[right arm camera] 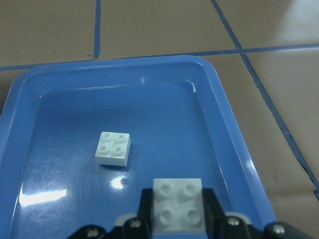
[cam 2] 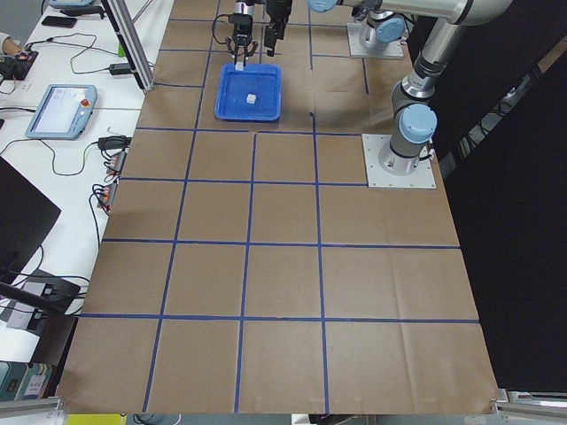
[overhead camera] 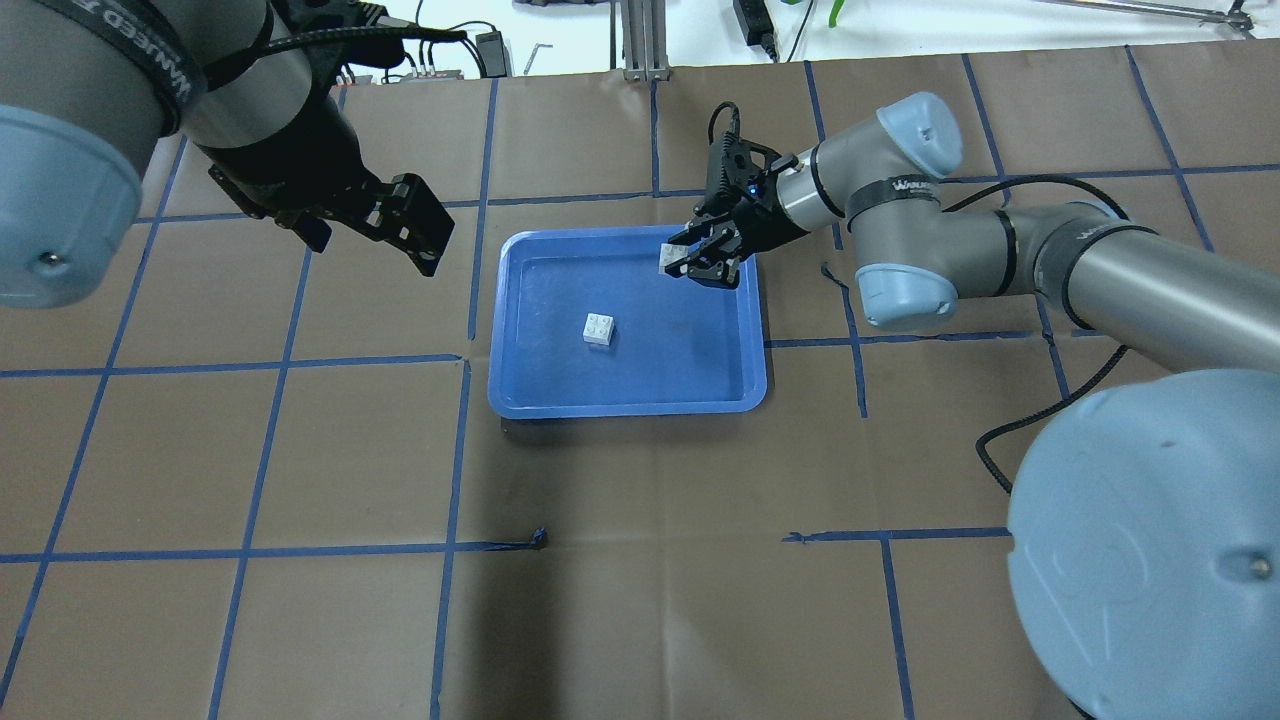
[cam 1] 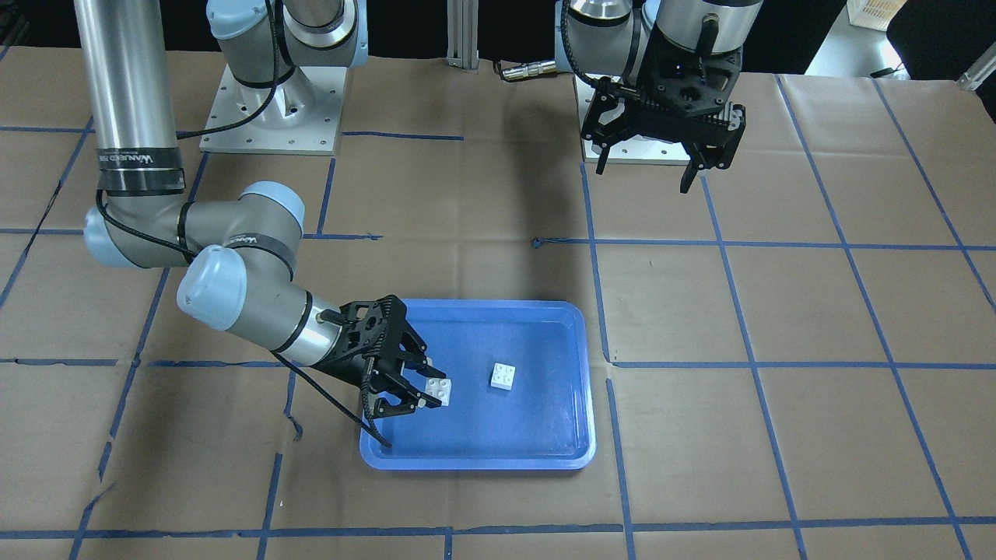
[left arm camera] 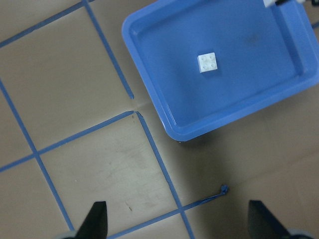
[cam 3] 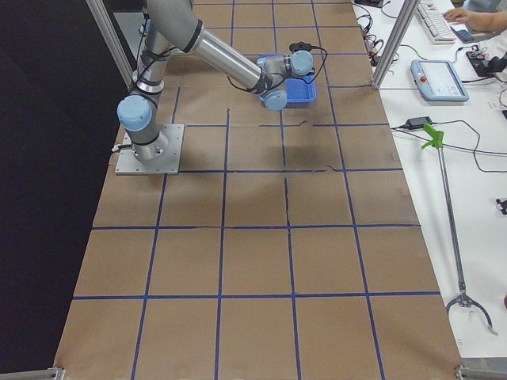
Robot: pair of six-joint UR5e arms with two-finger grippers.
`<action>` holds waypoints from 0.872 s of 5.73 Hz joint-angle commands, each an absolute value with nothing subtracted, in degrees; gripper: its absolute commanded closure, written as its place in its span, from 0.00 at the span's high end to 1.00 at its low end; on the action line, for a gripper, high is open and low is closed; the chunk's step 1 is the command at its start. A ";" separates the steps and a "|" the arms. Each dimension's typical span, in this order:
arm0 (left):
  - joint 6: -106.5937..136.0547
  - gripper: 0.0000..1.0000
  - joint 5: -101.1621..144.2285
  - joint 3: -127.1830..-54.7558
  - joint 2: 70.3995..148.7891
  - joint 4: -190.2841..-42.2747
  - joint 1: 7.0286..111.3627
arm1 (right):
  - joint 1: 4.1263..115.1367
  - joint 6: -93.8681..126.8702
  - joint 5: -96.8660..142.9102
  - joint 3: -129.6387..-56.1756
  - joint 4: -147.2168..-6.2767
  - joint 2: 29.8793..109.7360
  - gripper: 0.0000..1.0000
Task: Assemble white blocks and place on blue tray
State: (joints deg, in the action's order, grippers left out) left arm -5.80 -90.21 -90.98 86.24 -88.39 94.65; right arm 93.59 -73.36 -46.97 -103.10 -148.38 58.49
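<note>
The blue tray (overhead camera: 500, 330) lies mid-table. One white block (overhead camera: 599, 328) rests studs up on the tray floor; it also shows in the front view (cam 1: 503, 376), the left wrist view (left arm camera: 208, 62) and the right wrist view (right arm camera: 113, 148). My right gripper (overhead camera: 692, 260) is shut on the other white block (overhead camera: 670, 256) and holds it studs up just over the tray's right side, apart from the loose block. The held block shows clearly in the right wrist view (right arm camera: 177, 205) and the front view (cam 1: 437, 391). My left gripper (overhead camera: 420, 235) is open and empty, high above the table left of the tray.
The table is covered in brown paper with a grid of blue tape lines (overhead camera: 460, 360). The two arm base plates (cam 1: 272, 109) stand at the robot's edge. Monitors and cables (cam 2: 62, 111) lie on a side bench beyond the table.
</note>
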 commanded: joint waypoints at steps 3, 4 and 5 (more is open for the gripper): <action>0.35 1.00 -90.35 -91.05 85.26 -88.77 94.48 | 98.17 -67.53 -50.09 -106.17 -157.15 54.58 0.28; 0.35 0.99 -90.35 -91.05 85.17 -88.77 94.40 | 98.17 -66.28 -50.10 -106.61 -158.37 54.58 0.29; 0.35 0.99 -90.44 -91.05 85.08 -88.77 94.22 | 98.17 -66.10 -50.10 -108.00 -158.90 54.67 0.29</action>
